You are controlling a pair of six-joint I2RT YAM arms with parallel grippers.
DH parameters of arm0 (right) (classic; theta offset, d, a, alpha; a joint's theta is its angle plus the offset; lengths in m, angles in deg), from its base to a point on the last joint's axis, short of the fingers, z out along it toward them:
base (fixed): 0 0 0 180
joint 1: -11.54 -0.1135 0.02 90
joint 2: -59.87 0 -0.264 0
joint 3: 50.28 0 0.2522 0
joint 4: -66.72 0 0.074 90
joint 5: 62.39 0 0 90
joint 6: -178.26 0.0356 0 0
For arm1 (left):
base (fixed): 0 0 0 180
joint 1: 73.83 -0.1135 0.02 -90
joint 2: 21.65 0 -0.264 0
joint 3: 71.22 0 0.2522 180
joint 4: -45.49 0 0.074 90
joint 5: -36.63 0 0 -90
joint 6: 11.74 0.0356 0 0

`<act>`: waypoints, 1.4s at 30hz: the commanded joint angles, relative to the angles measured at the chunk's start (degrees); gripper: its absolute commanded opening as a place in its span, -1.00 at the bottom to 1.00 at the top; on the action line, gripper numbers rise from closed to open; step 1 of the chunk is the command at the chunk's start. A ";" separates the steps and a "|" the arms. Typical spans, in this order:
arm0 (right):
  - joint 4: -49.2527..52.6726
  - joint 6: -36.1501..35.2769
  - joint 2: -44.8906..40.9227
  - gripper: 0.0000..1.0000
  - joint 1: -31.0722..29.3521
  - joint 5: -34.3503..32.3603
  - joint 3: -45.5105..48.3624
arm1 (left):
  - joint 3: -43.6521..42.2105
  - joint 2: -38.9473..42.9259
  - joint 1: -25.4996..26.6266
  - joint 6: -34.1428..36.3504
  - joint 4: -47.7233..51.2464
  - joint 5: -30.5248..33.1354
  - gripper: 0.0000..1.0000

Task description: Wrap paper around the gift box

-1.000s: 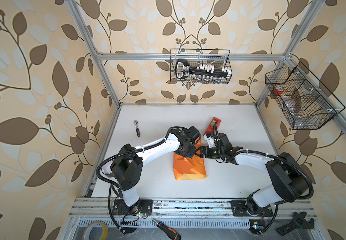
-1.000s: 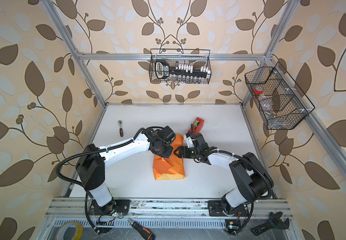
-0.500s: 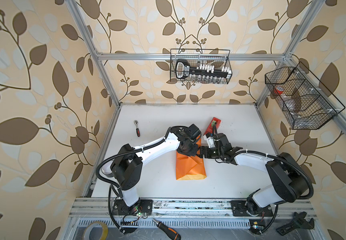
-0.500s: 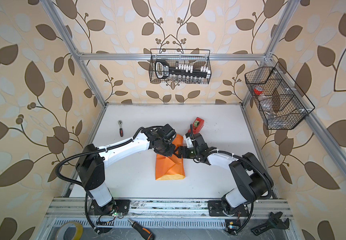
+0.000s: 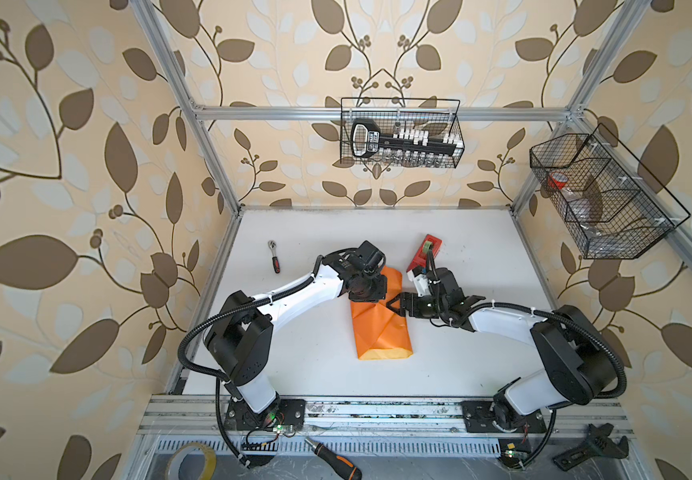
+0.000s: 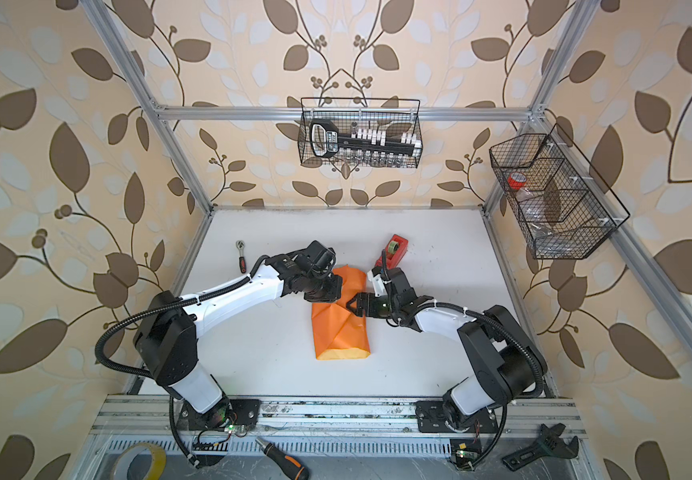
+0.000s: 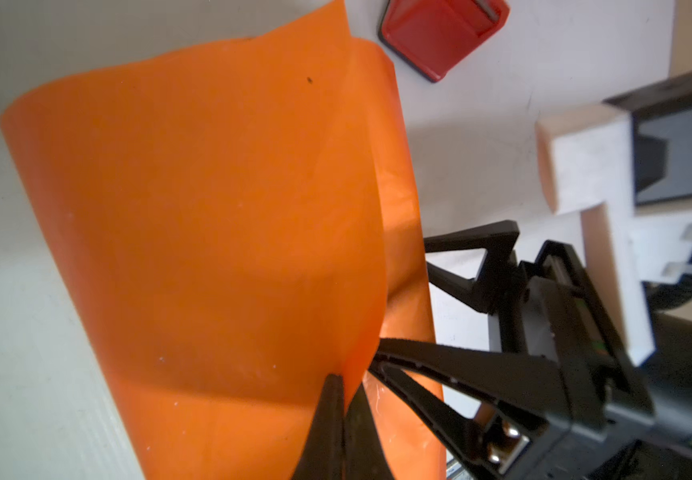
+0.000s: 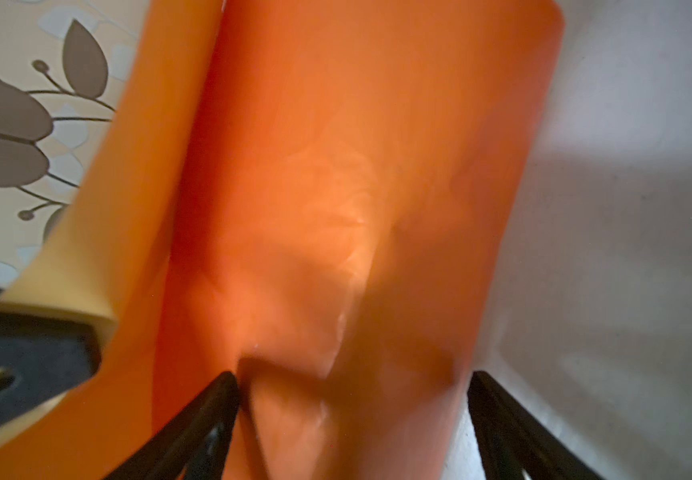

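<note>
Since a second earlier, more of the orange paper point(image 5: 381, 328) showed beyond my left end effector point(image 7: 342, 399), which stayed pinched on its edge. My right end effector point(image 8: 352, 376) stood spread against the paper's side. The paper lay on the desk point(image 5: 315, 374) just beside the red tape dispenser point(image 5: 425, 255).

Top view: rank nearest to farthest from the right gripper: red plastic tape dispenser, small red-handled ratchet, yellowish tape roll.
From the right gripper, in a top view:
1. Red plastic tape dispenser, just behind it.
2. Small red-handled ratchet, well off to its left.
3. Yellowish tape roll, front-left corner, farthest.
</note>
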 commanded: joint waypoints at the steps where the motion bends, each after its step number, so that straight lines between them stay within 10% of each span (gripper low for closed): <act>1: 7.66 -0.12 3.06 0.73 -0.97 -2.53 3.48 | -1.13 3.22 0.38 -3.54 -6.18 -3.54 -1.00; 42: 5.22 0.68 4.10 0.73 0.84 0.00 4.30 | -26.00 7.46 -0.39 -17.19 -46.58 -9.48 -1.00</act>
